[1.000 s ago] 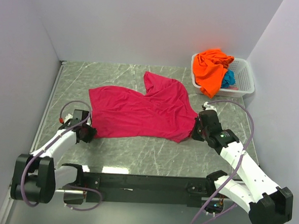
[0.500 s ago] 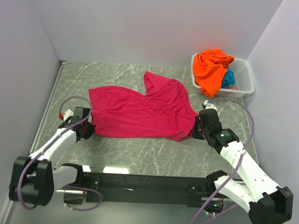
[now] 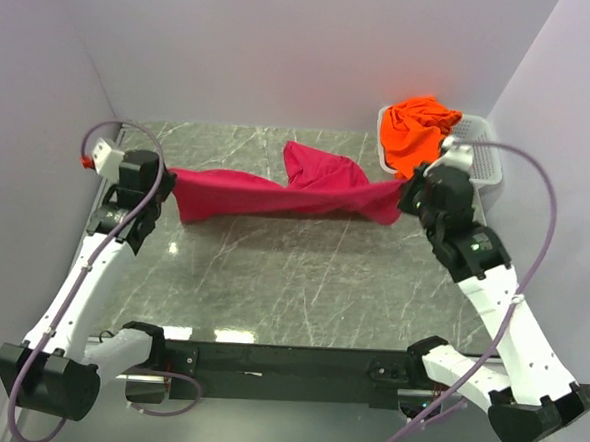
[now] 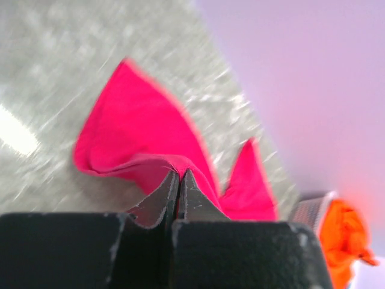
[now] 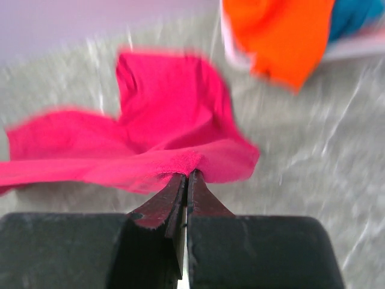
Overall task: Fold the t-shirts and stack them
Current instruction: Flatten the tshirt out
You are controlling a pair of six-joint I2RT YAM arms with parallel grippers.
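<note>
The magenta-pink t-shirt (image 3: 277,192) hangs stretched between both grippers above the far part of the table, its middle sagging and one sleeve sticking up. My left gripper (image 3: 165,181) is shut on its left edge; the cloth shows at the tips in the left wrist view (image 4: 178,171). My right gripper (image 3: 402,193) is shut on its right edge, seen in the right wrist view (image 5: 187,173). The orange t-shirt (image 3: 416,133) drapes over the basket rim. The teal-blue t-shirt (image 5: 361,15) shows only in the right wrist view, behind the orange one.
The white lattice basket (image 3: 485,152) stands at the far right corner, just behind my right gripper. Grey walls close the table at the back and both sides. The marble tabletop (image 3: 301,282) lies below the lifted shirt.
Both grippers have risen and moved toward the back, lifting the pink shirt's near edge off the table. The shirt went from lying flat to hanging taut between them.
</note>
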